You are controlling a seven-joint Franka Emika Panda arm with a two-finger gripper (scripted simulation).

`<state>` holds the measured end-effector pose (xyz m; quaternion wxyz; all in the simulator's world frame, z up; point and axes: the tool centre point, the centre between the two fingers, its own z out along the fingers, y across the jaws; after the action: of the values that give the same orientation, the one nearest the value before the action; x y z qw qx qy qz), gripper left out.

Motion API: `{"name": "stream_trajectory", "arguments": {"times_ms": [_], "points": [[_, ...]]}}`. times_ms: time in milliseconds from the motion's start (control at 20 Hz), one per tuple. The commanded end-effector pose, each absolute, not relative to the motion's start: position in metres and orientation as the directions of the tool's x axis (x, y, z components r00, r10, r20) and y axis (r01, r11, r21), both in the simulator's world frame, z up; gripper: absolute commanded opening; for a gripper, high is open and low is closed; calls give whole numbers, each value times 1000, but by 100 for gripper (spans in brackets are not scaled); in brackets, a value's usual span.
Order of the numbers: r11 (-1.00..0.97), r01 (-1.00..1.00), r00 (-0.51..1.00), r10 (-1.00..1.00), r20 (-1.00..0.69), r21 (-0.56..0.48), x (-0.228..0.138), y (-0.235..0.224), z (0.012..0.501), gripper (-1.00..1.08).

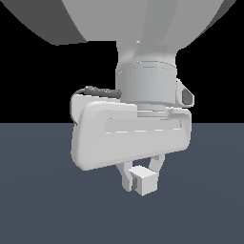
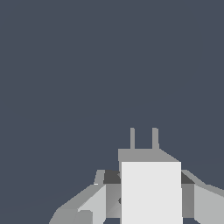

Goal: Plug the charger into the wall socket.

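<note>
A: Claw [image 1: 141,177] status?
B: Closed on the small plain white box-shaped charger [image 1: 144,181], held between its fingers [image 1: 126,177], clear of the floor.
A: Handling?
B: Judged rigid, light, smooth-sided; hold the flat flanks, leaving both thin prongs [image 2: 143,138] clear. No socket visible.

The arm hangs from above, wrist vertical, hand body slightly tilted. The tool [image 1: 141,178] points down, its fingers [image 1: 127,177] clamped on the charger [image 1: 145,180] between them.
</note>
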<state>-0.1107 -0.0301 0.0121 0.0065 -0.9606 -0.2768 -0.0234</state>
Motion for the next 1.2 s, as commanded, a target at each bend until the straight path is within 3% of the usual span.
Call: {"name": "stream_trajectory", "arguments": {"times_ms": [0, 600, 1150], "points": [[-847, 532, 845, 532, 49, 0, -111, -30, 12, -100], [-869, 494, 868, 494, 49, 0, -105, -20, 19, -100], [-939, 343, 938, 342, 50, -1, -77, 14, 47, -100]]}}
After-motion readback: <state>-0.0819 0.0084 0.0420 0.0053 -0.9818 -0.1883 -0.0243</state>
